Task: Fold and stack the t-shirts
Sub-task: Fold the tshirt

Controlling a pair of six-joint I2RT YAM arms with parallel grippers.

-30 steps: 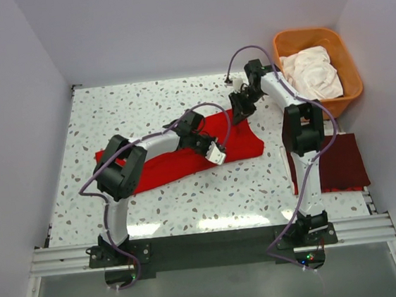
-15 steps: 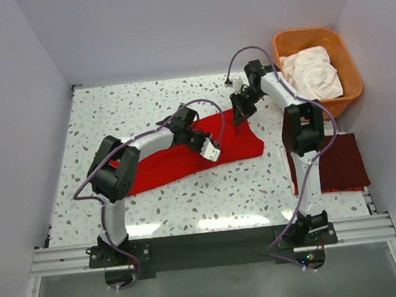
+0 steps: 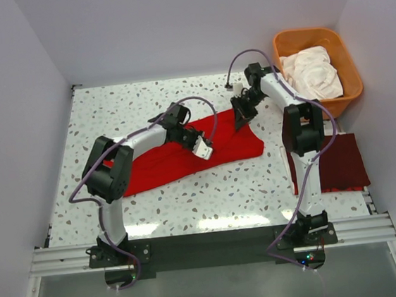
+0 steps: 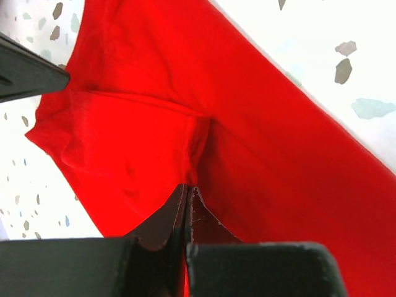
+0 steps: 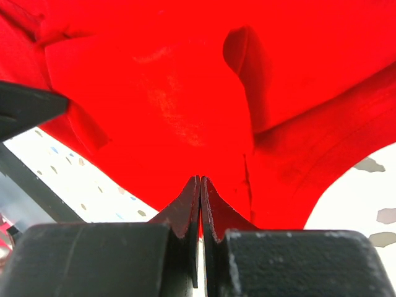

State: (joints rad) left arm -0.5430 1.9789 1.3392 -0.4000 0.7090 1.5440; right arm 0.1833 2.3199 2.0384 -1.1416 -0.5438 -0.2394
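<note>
A red t-shirt (image 3: 157, 163) lies stretched across the middle of the table, left to right. My left gripper (image 3: 194, 139) is shut on a pinch of its fabric near the middle; the left wrist view shows the closed tips (image 4: 187, 189) biting a raised fold of the shirt (image 4: 136, 142). My right gripper (image 3: 240, 121) is shut on the shirt's right part, inward of its edge; in the right wrist view the closed tips (image 5: 200, 180) grip red cloth (image 5: 173, 93) held above the table. A folded dark maroon shirt (image 3: 341, 165) lies at the right edge.
An orange basket (image 3: 283, 44) holding white garments (image 3: 310, 73) stands at the back right corner. Walls close the table on the left, back and right. The speckled tabletop (image 3: 116, 107) shows around the shirt. The right arm's upright link (image 3: 303, 134) stands beside the maroon shirt.
My left gripper has moved left and slightly back, pulling the pinched red fabric with it. My right gripper has stayed nearly in place, still holding the cloth inward of the right edge.
</note>
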